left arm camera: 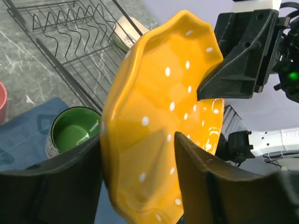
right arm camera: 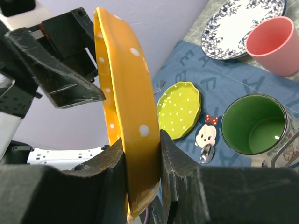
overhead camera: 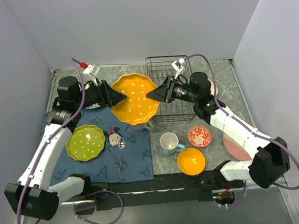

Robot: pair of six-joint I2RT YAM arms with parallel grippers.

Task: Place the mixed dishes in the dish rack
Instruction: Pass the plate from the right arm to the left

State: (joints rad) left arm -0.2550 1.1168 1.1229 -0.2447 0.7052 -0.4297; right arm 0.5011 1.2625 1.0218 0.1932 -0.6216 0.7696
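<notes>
Jaws around orange plate (overhead camera: 134,98), green mug (left arm camera: 72,133) beneath

Black left claw (overhead camera: 124,97), black right claw (overhead camera: 150,95); white arms (overhead camera: 44,150); purple cables (overhead camera: 79,78).

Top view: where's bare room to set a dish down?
Bare: blue mat between spoon and cup; marble back right, between right arm and wall; slots of the rack. Crowded: near right, around cup, red dish, orange bowl.
</notes>
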